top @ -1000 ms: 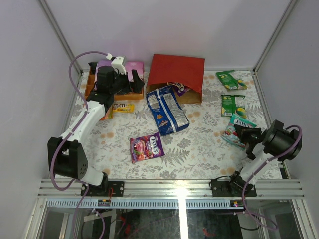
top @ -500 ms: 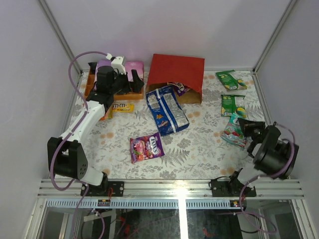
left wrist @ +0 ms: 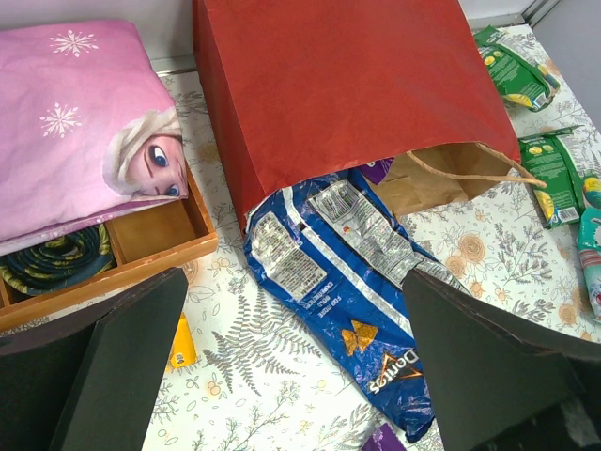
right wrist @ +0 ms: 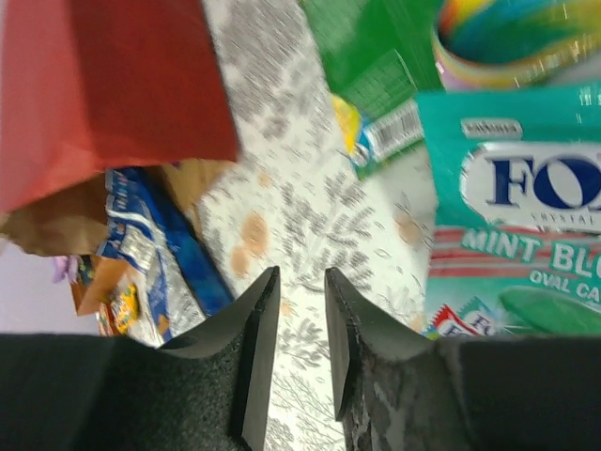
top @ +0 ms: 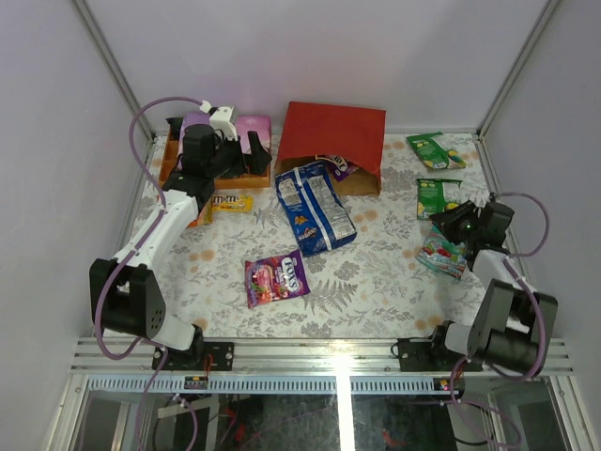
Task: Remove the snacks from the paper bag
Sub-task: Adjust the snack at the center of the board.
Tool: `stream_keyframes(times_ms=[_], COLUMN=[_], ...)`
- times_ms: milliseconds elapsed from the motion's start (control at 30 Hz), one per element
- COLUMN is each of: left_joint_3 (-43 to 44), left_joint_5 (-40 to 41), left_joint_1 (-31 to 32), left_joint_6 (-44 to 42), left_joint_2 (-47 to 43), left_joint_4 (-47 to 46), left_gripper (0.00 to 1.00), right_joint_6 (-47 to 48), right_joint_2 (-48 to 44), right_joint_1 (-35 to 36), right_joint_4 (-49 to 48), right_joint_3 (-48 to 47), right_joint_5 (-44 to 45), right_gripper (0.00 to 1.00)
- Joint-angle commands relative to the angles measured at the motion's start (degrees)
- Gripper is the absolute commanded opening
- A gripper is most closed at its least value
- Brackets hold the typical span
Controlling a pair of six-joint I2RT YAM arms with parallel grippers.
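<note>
At the near-facing mouth of the red paper bag (top: 333, 132), the blue Doritos bag (top: 315, 209) lies lengthwise toward the arms, just before the wide-open left gripper (left wrist: 293, 282); the right gripper (right wrist: 302, 282), narrowly parted and empty, hangs well apart by the teal mint packet (right wrist: 516, 216).

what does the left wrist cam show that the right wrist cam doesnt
Only left wrist: the pink cloth lying in the wooden box. Only right wrist: the lettering on the teal mint packet, and the right pincer, slightly parted with nothing between its fingers. Both: the red paper bag, the blue chip bag and a green packet.
</note>
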State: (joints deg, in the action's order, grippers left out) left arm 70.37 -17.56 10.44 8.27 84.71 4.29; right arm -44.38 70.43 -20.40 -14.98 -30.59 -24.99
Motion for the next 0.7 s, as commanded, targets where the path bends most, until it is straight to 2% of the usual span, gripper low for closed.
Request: stream_keyframes(times_ms=[0, 267, 667], left_joint_3=[0.0, -0.1, 0.1], left_joint_5=[0.9, 1.9, 1.9], left_joint_1=[-0.5, -0.5, -0.6], left_joint_6=[-0.8, -1.2, -1.2], left_joint_2=[-0.9, -0.9, -0.5], left_joint_4=[-1.2, -1.1, -1.0], left_gripper=[1.00, 1.00, 1.00], right_joint_6=[2.7, 6.1, 10.6], right_joint_2=[8.3, 15.0, 10.2], right_joint_1=[1.0, 2.5, 2.4], right_joint_4=[2.3, 4.9, 13.2], right_joint_3=[-0.5, -1.6, 3.9], right_joint_5=[-4.0, -5.4, -0.9], right_gripper=[0.29, 0.24, 0.24])
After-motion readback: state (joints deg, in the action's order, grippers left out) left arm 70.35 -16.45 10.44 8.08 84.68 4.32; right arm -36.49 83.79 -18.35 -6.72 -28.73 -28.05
